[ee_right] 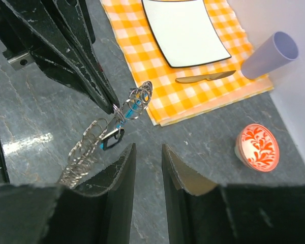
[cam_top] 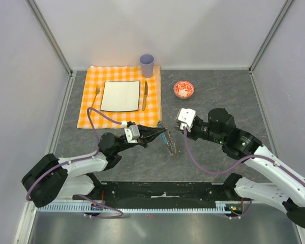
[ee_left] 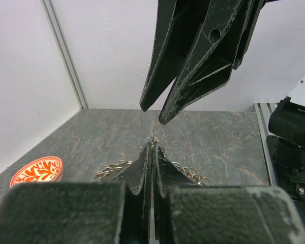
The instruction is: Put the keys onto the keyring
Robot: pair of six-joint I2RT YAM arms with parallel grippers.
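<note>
The keyring (cam_top: 170, 143), a loop of grey metal coil with a blue segment (ee_right: 125, 114), hangs tilted over the dark table between the arms. My left gripper (cam_top: 164, 135) is shut on its upper part; in the right wrist view its fingertips (ee_right: 113, 105) pinch the ring. A tiny key with a black head (ee_right: 112, 140) hangs at the coil (ee_right: 89, 150) by the blue part; I cannot tell if it is threaded on. My right gripper (ee_right: 148, 150) is open and empty, just right of the key. Its fingers (ee_left: 193, 66) are just right of my left gripper (ee_left: 152, 146), with coils (ee_left: 111, 168) behind.
An orange checked cloth (cam_top: 91, 112) at the back left carries a white plate (cam_top: 120, 95), a fork (cam_top: 96, 95) and a table knife (cam_top: 145, 95). A purple cup (cam_top: 147, 65) stands at its far corner. A red patterned bowl (cam_top: 183, 90) sits behind my right gripper.
</note>
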